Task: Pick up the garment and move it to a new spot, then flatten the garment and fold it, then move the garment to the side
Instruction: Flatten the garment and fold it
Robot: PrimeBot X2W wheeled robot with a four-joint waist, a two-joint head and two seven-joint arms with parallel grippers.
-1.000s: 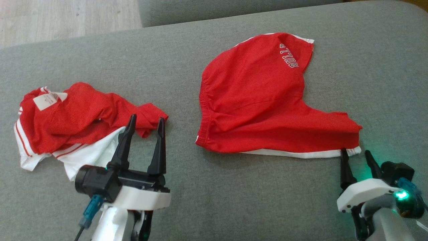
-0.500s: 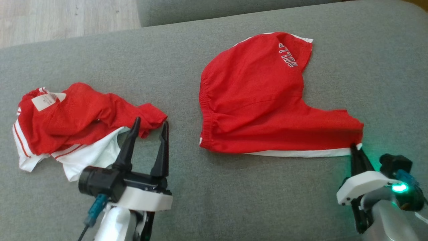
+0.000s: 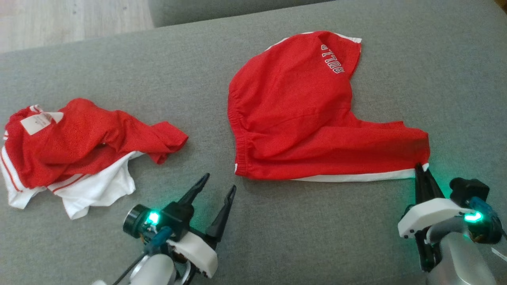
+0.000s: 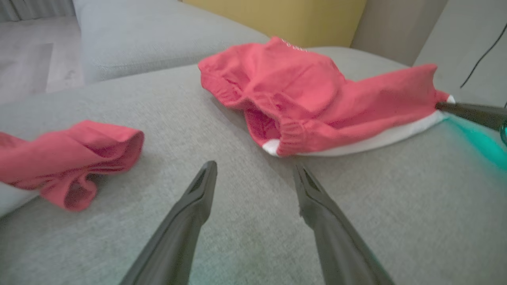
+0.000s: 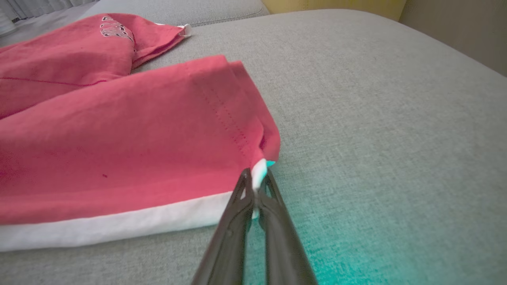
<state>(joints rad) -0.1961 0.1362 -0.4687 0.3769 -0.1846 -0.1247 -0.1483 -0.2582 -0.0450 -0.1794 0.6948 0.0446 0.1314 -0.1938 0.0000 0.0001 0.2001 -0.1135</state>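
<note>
The shorts [image 3: 301, 114] lie spread on the grey sofa [image 3: 317, 237], right of centre in the head view. They are red with a white band [image 3: 356, 176] along the near edge. The elastic waistband [image 3: 237, 130] faces the robot's left. One leg reaches away and carries white lettering [image 3: 332, 59] (too small to read with confidence). The other leg stretches toward the robot's right.

The right gripper [image 3: 419, 169] is at that leg's near right corner. Its fingers [image 5: 237, 221] are pressed together with the white hem corner pinched between their tips, as the right wrist view shows clearly. The cloth beside the tips is slightly raised and folded over itself.

The left gripper [image 3: 220, 183] is over bare sofa, just short of the waistband's near corner. Its fingers [image 4: 190, 213] are spread wide and hold nothing. In the left wrist view they point at the white-tipped waistband corner and stand apart from it.

A second garment [image 3: 79, 138], red and white, sits crumpled well to the left, apart from the shorts. A white label [image 3: 37, 120] shows on top of it. A strip of pale wooden floor [image 3: 59, 19] shows beyond the sofa's far left edge.
</note>
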